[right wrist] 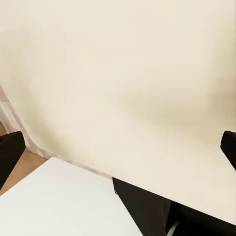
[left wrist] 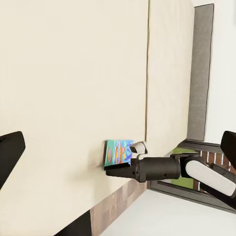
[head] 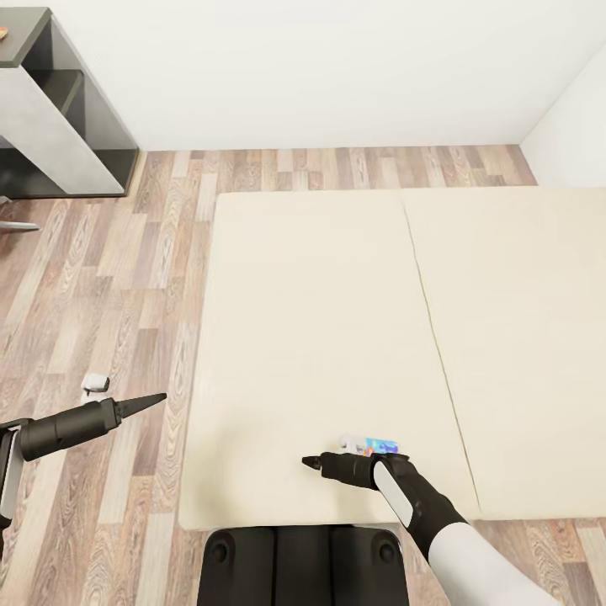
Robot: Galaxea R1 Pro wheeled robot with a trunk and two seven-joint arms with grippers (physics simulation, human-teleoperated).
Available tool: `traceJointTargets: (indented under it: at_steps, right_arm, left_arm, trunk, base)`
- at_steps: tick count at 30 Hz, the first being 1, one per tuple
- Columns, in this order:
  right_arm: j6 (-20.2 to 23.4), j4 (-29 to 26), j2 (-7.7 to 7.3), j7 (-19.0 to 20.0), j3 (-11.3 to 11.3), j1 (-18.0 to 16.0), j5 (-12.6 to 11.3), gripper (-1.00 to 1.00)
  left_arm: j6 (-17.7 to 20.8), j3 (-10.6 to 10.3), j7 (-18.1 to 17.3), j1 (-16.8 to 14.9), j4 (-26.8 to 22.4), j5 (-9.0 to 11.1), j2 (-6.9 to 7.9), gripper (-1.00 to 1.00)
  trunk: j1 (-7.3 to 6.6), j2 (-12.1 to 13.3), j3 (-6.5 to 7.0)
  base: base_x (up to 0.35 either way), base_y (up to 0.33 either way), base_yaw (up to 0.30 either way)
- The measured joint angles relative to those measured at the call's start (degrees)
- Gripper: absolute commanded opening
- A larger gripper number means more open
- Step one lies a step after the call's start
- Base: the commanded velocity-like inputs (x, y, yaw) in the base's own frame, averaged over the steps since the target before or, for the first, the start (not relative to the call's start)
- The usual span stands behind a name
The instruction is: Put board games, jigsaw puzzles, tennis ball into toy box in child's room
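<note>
One small blue board game [head: 380, 443] lies flat on the bed [head: 320, 337] near its front edge; the left wrist view shows its printed top [left wrist: 118, 151]. My right gripper [head: 313, 462] is open and hovers low over the cream cover, with its wrist right beside the box and its tips pointing past it [left wrist: 109, 171]. The right fingers [right wrist: 10, 155] frame only bare cover. My left gripper [head: 156, 399] is open and empty over the wood floor left of the bed, its fingers [left wrist: 11, 155] spread wide. The table [head: 50, 109] stands far left. The toy box, jigsaw puzzles and tennis ball are out of view.
A small white camera is mounted on my left gripper. A grey padded headboard [left wrist: 201, 73] closes the bed's right end. A seam [head: 429, 320] splits the cover. White walls stand behind and to the right of the bed. My base [head: 303, 564] touches the bed's front edge.
</note>
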Motion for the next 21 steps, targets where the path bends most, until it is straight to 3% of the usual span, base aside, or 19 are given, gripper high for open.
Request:
traceJointTargets:
  at_steps: [21]
  right_arm:
    - [-0.62,-0.29,-0.17,0.09,-0.07,0.42,0.01,1.00]
  left_arm:
    - [0.00,0.00,0.00,0.00,0.00,0.00,-0.04,1.00]
  trunk:
    - [0.00,0.00,0.00]
  base:
    - [0.000,0.001,0.000]
